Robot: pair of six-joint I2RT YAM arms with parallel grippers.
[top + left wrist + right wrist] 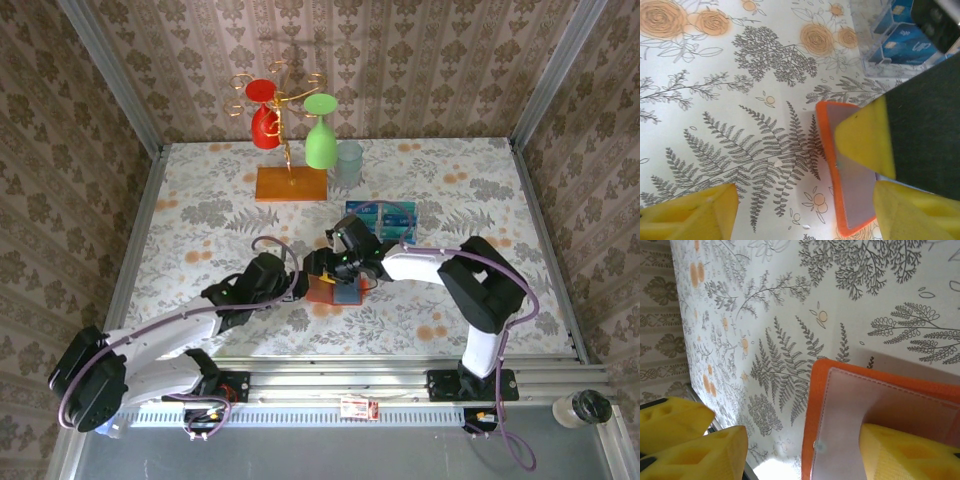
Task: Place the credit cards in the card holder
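Trouble centres on the card holder (335, 288), lying open on the surface (200, 230). The left end effector (802, 195) is spread wide, holder just inside its right finger; the right end effector (802, 432) is apart too, one finger on the grey lining (845, 415). A sideways drag could fold it shut. The credit cards (378, 222) sit beyond, in a clear rack (865, 55).

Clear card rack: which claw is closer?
Right. The right gripper is over the orange wallet, just near-left of the clear rack; the left gripper sits farther left, across the wallet.
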